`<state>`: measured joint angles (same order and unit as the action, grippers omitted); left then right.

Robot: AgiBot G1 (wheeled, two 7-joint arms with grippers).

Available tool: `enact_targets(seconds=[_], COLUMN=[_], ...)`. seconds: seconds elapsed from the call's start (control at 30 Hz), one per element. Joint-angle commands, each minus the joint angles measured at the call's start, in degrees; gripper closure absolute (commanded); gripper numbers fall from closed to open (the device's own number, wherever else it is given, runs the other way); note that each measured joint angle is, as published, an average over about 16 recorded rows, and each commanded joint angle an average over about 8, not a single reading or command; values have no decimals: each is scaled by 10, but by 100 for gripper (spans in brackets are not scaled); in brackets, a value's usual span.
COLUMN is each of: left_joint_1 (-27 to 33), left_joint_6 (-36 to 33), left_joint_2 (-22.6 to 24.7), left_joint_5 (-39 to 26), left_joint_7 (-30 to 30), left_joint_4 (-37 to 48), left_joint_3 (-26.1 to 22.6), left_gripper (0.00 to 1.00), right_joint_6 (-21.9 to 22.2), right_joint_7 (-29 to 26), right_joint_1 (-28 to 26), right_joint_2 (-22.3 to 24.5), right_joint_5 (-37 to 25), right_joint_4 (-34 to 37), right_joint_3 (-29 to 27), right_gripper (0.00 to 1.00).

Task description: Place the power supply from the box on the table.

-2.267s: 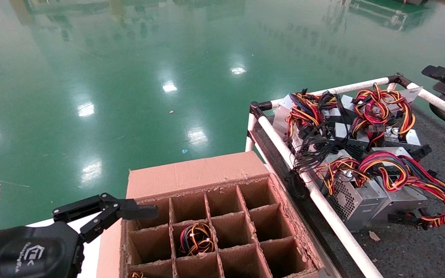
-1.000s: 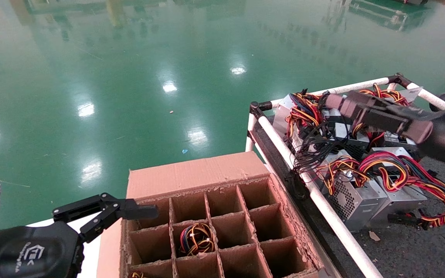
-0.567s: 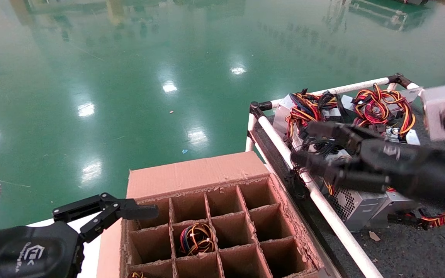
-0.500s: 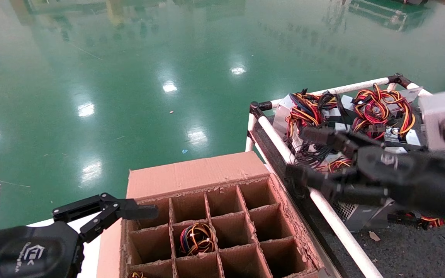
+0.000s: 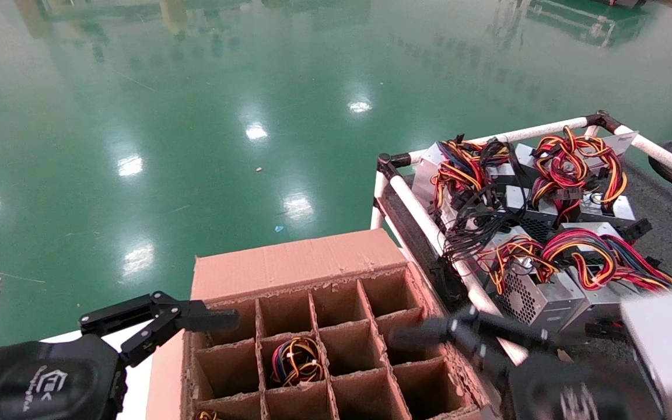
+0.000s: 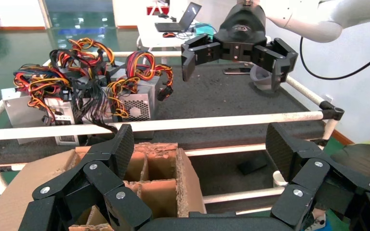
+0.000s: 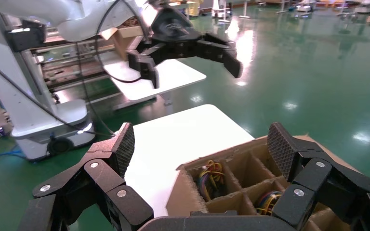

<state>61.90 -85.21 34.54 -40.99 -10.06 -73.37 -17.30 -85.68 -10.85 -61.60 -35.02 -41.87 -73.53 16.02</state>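
Dark worktop (image 5: 657, 373) on the right, divided box (image 5: 324, 344) beside it. Right tool (image 5: 458, 341) wide open over the box's right-hand cells, power supply (image 5: 296, 360) sitting in a middle cell just left of it. Left tool (image 5: 164, 321) parked open at the box's left edge.

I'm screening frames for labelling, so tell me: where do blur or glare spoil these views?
Head view: the right tool is smeared by motion blur over the box; the parked left tool, beside the box's left edge, is crisp; ceiling-light glare spots the green floor. Left wrist view: sharp, power supplies evenly lit. Right wrist view: sharp, with floor glare.
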Motion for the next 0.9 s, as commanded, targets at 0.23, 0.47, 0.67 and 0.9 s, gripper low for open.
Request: enact_targets(seconds=[0.23, 0.47, 0.67, 0.9], left_joint_1=[0, 0, 0, 0], left_joint_6=[0, 0, 0, 0], left_joint_2=[0, 0, 0, 0], left_joint_5=[0, 0, 0, 0], left_joint_7=[0, 0, 0, 0], left_joint_4=[0, 0, 0, 0], left_joint_3=[0, 0, 0, 0], left_gripper=[0, 0, 0, 0], right_joint_6=[-8, -4, -3, -1], right_joint_7=[4, 3, 2, 2], right_joint_1=[11, 6, 4, 2], right_joint_2=[3, 2, 1, 1], right_joint_5=[2, 2, 1, 1], right_joint_4=[-19, -10, -6, -3], right_joint_3=[-5, -3, -2, -1], right_gripper=[0, 0, 0, 0])
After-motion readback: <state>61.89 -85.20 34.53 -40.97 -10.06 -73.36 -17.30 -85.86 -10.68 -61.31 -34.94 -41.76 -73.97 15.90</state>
